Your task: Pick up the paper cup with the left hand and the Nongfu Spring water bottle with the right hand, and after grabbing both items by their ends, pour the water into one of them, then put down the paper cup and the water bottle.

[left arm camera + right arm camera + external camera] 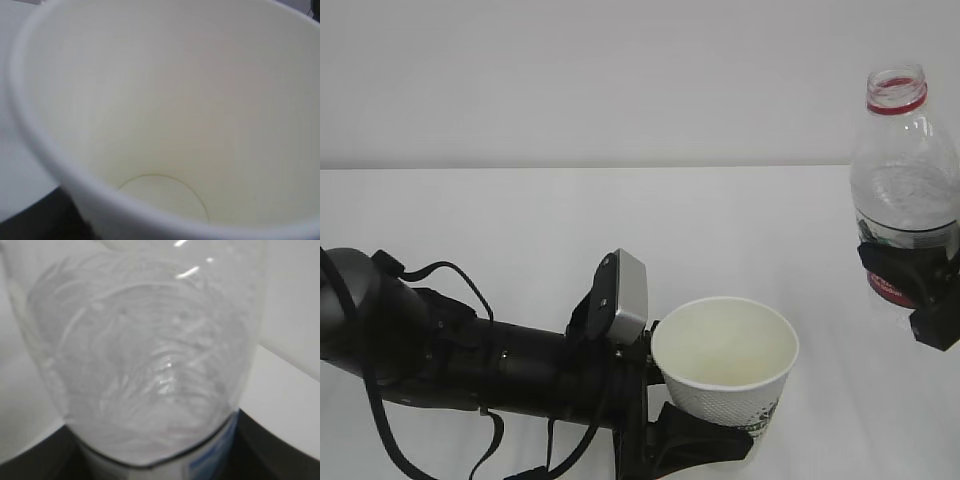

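The paper cup [728, 362] rests upright in the left hand [705, 440], whose black jaws are open around the lower part of the cup; the open mouth stands just above and in front of the grey box module [623, 297]. In the left wrist view the inside of the cup fills the frame and its round bottom appears dry, though a thin film of clear water could not be told from the pale paper.

The Nongfu Spring water bottle [903, 190] is gripped by the right hand [910, 280] across the labelled lower body, with the uncapped neck and red neck ring directly above the jaws. It is carried upright, well apart from the cup and higher than it. Whether any water remains inside cannot be told; only streaked, misted plastic is shown in the right wrist view.

The cup is judged light and easily crushed: thin paper, stiffest at the rolled rim and the base, so a low hold is sound if squeezed gently. The bottle is judged thin, springy and somewhat slippery; the ribs and label band give the best purchase. A hard squeeze would buckle it, and with no cap any tilt would spill what is left.
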Controlling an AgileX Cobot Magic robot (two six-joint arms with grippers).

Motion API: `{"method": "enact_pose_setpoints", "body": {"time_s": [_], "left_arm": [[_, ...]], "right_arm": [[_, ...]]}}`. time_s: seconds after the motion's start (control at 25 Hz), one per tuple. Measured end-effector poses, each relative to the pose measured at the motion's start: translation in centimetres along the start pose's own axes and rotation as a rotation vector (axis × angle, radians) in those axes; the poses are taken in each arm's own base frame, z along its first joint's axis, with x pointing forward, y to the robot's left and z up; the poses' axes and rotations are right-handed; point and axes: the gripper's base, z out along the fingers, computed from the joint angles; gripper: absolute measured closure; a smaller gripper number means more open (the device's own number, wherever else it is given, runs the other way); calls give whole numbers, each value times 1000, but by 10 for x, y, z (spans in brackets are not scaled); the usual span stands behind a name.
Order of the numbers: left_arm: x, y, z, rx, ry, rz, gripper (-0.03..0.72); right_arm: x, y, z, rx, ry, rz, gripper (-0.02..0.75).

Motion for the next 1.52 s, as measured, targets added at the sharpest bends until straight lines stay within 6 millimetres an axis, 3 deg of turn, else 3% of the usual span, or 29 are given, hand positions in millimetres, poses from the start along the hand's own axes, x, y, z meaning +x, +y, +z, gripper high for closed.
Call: {"method": "enact_pose_setpoints", "body": {"time_s": [0.36,1.52], "left_arm": [[0,0,0,-1,-1,-1,160],[-4,0,2,36,-6,33,163]], "right_arm": [[0,0,0,0,1,-20,277],[0,0,0,0,1,-444,277]]}}
